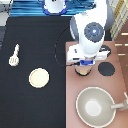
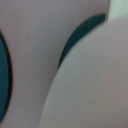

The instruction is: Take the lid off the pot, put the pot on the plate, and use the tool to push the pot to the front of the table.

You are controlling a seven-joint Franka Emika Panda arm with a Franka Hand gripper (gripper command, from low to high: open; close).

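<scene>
One gripper (image 1: 82, 70) hangs low over the one pot (image 1: 81, 73) on the bench's (image 1: 35, 45) brown stove panel (image 1: 72, 107). One plate (image 1: 38, 78) and one tool (image 1: 14, 55) lie apart toward the exterior view's left; one grey bowl (image 1: 96, 105) sits below.

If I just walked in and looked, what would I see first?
First the big white robot arm, its gripper low over the small pot on the brown stove panel at the exterior view's right. Then the large grey bowl at bottom right, and the cream plate and the tool on the black table at left.
</scene>
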